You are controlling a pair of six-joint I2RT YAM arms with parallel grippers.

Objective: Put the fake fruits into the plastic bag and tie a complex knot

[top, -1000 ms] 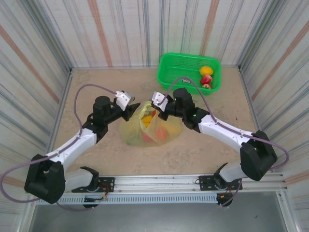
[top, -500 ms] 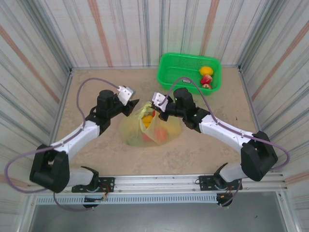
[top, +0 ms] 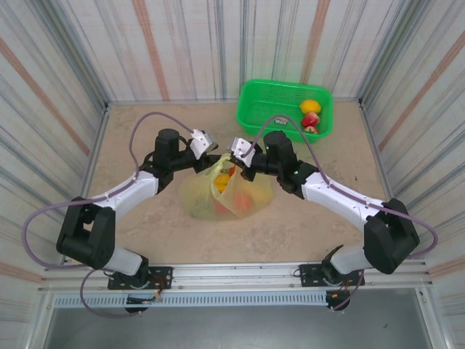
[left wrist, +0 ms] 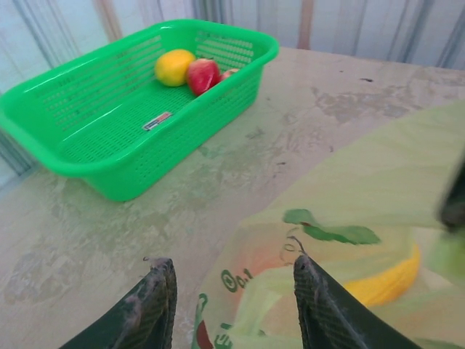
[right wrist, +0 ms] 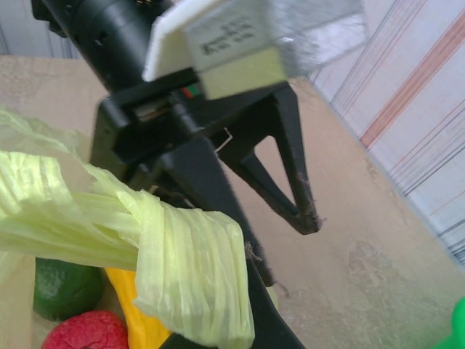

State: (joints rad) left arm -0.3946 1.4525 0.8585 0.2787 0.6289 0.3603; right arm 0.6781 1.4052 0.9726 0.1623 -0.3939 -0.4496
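The plastic bag [top: 227,195] lies mid-table, pale yellow-green, with fake fruits [top: 221,180] showing orange, yellow and red through it. My right gripper [top: 238,161] is shut on a bunched bag handle [right wrist: 189,269] at the bag's top right. Under that handle I see a green fruit [right wrist: 65,287], a red one [right wrist: 83,331] and a yellow one [right wrist: 134,320]. My left gripper [top: 211,156] [left wrist: 232,291] is open at the bag's top left, its fingers [left wrist: 152,305] spread over the film. Its open jaws face my right gripper closely. More fake fruits [top: 310,115] lie in the green basket.
The rigid green mesh basket [top: 270,109] [left wrist: 109,131] stands at the back right, holding a yellow fruit [left wrist: 174,67] and a red one [left wrist: 203,75]. Striped walls close in the table on three sides. Bare tabletop [top: 145,131] lies left of the bag.
My left arm has swung right and away from its base, bringing its gripper up to the bag's top beside the right gripper, jaws slightly wider. The right arm and bag have stayed put.
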